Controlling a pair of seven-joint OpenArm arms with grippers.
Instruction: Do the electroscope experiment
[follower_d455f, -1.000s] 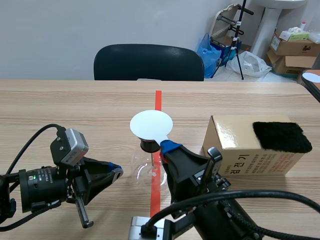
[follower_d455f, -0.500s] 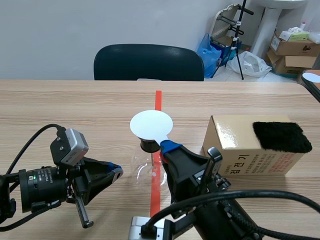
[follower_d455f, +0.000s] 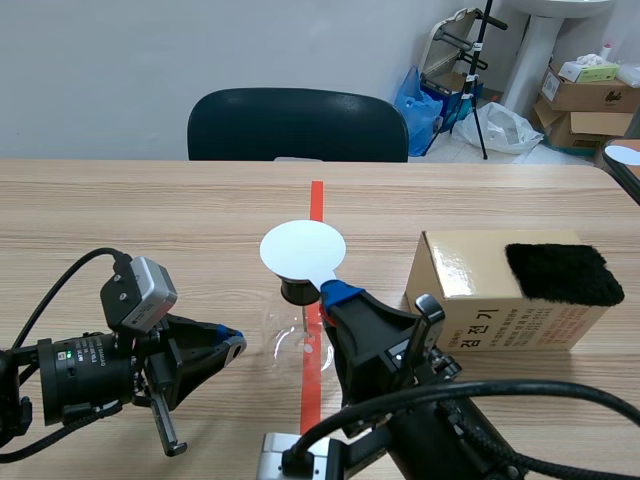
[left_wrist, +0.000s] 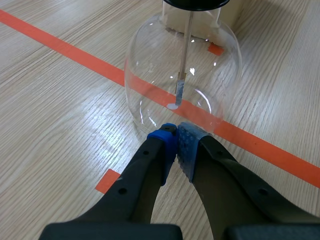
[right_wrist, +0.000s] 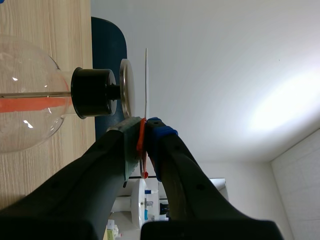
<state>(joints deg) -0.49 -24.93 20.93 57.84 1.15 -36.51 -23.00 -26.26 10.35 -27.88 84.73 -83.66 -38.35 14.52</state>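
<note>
Behind the wooden worktop (follower_d455f: 150, 215) we see a dark chair (follower_d455f: 297, 124) standing at its far edge, before a pale wall (follower_d455f: 200, 45). On the floor at the far right we make out a blue bag (follower_d455f: 418, 100), a black tripod (follower_d455f: 478, 70) just beside it, a white bag (follower_d455f: 505, 128) and stacked cartons (follower_d455f: 590, 95).

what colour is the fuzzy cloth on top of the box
Black. The fuzzy cloth on the box shows best in the scene view.

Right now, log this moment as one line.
left hand: shut, at flask base | right hand: shut on white disc, above electroscope plate
</note>
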